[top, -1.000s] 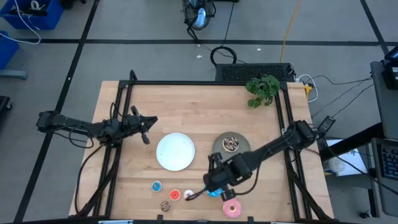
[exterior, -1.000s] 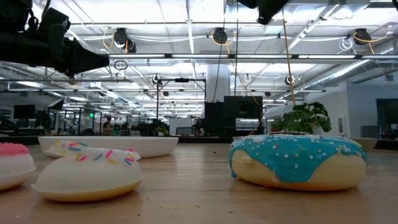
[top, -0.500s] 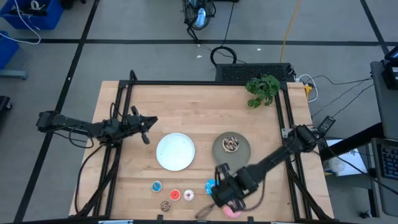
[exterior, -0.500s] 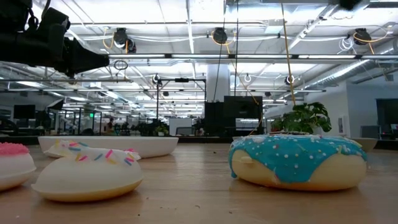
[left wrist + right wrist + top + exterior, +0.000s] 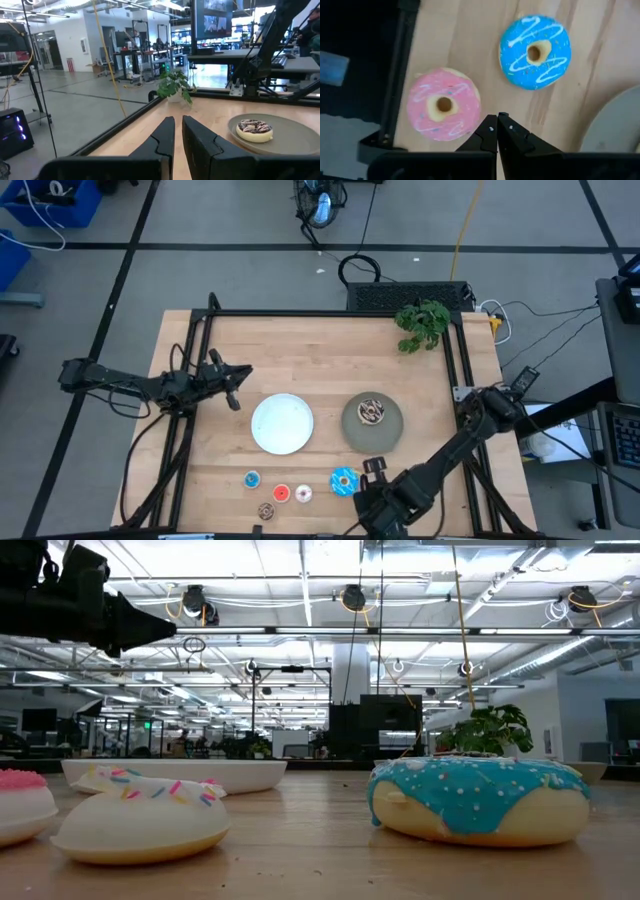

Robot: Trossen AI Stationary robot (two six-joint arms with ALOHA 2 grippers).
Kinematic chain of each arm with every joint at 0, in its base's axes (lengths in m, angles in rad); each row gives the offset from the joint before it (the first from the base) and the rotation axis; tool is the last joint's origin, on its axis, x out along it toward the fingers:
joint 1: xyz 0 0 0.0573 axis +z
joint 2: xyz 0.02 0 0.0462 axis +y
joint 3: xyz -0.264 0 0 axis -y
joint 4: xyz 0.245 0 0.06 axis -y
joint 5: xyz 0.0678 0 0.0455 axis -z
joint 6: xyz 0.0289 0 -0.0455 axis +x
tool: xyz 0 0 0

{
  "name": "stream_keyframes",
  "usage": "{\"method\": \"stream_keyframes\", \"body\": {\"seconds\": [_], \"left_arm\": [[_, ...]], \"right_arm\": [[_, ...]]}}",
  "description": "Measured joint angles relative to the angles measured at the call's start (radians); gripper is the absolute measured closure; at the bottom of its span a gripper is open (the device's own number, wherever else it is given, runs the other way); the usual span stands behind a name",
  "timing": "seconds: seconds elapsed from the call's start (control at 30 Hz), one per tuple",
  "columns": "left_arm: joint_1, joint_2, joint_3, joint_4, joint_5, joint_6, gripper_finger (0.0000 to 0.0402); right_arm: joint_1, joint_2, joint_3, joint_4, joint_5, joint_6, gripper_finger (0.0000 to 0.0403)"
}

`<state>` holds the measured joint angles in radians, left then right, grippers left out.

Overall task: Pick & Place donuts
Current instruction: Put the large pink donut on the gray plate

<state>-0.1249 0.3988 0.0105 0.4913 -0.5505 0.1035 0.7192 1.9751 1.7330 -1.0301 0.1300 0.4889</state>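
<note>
Seen from the right wrist, a pink-iced donut (image 5: pixel 444 104) and a blue-iced donut (image 5: pixel 535 51) lie flat on the wooden table. My right gripper (image 5: pixel 497 131) hangs shut above them, closer to the pink one, touching neither. From above, my right gripper (image 5: pixel 372 505) sits at the table's near edge and covers the pink donut; the blue donut (image 5: pixel 344 480) shows beside it. A brown drizzled donut (image 5: pixel 371 411) rests on the grey plate (image 5: pixel 390 432). Several mini donuts (image 5: pixel 281 493) lie near the front edge. My left gripper (image 5: pixel 235 387) waits at the left, level and slightly open, holding nothing.
A white plate (image 5: pixel 282 423) lies left of the grey plate. A potted plant (image 5: pixel 423 323) stands at the far right corner. The black table frame (image 5: pixel 400 75) runs close beside the pink donut, with floor beyond it. In the low view the blue donut (image 5: pixel 475 800) and a pale mini donut (image 5: pixel 140 815) fill the foreground.
My right gripper has gone toward the table's near edge and a little to the right, sinking and rolling somewhat, from above the blue donut to above the pink one. It has stayed shut. The blue donut is now uncovered in the high view and the pink one hidden.
</note>
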Motion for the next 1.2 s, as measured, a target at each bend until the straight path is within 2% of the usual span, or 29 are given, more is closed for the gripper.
{"method": "stream_keyframes", "body": {"seconds": [0.13, 0.3, 0.57, 0.73, 0.9, 1.2], "left_arm": [[0.0, 0.0, 0.0, 0.0, 0.0, 0.004, 0.036], [0.0, 0.0, 0.0, -0.001, 0.0, 0.026, 0.036], [0.0, 0.0, 0.0, 0.0, 0.0, 0.025, 0.036], [0.0, 0.0, 0.0, 0.0, -0.001, 0.025, 0.036], [0.0, 0.0, 0.0, 0.001, -0.001, 0.045, 0.036], [0.0, 0.0, 0.0, 0.001, -0.001, 0.049, 0.036]], "right_arm": [[-0.027, 0.002, -0.073, 0.108, -0.138, 0.001, 0.0382], [-0.047, 0.001, -0.127, 0.199, -0.23, 0.026, 0.0313], [-0.048, 0.0, -0.184, 0.255, -0.235, 0.024, 0.0179], [-0.05, 0.0, -0.239, 0.303, -0.23, 0.013, 0.0125], [-0.052, 0.0, -0.31, 0.387, -0.231, 0.012, 0.0117], [-0.056, -0.006, -0.424, 0.533, -0.215, 0.018, 0.0149]]}}
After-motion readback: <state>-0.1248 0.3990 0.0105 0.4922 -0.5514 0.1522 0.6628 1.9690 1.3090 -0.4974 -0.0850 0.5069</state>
